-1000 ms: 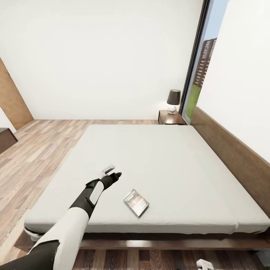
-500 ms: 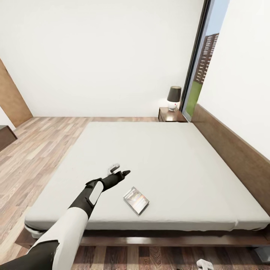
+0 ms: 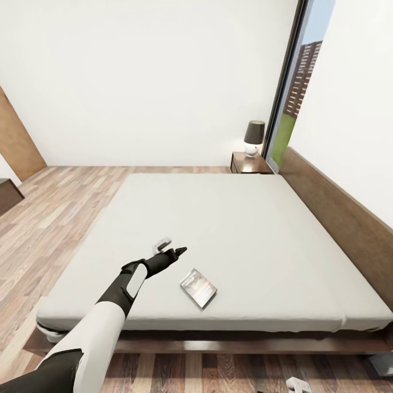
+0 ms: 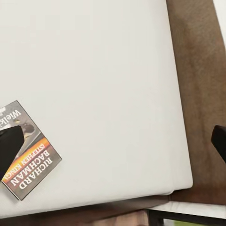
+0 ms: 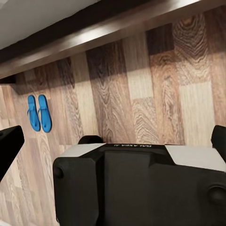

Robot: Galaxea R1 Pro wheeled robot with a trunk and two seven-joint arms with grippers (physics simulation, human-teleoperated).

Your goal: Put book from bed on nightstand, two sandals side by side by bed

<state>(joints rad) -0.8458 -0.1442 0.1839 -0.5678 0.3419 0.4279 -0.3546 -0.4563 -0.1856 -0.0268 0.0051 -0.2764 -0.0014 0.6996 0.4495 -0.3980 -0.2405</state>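
Black-fingered left gripper (image 3: pixel 170 248) hangs with fingers spread, holding nothing, beside the thin orange-banded paperback book (image 3: pixel 198 287) near the light-grey bed's (image 3: pixel 229 218) side edge. Book pickup is underway; next, centre over it and descend.

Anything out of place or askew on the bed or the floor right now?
The book lies askew on the bed, near its side edge, turned at an angle to the mattress sides; it belongs on a nightstand. The left hand hovers beside it. The sandals lie neatly side by side on the floor. Nothing looks damaged.
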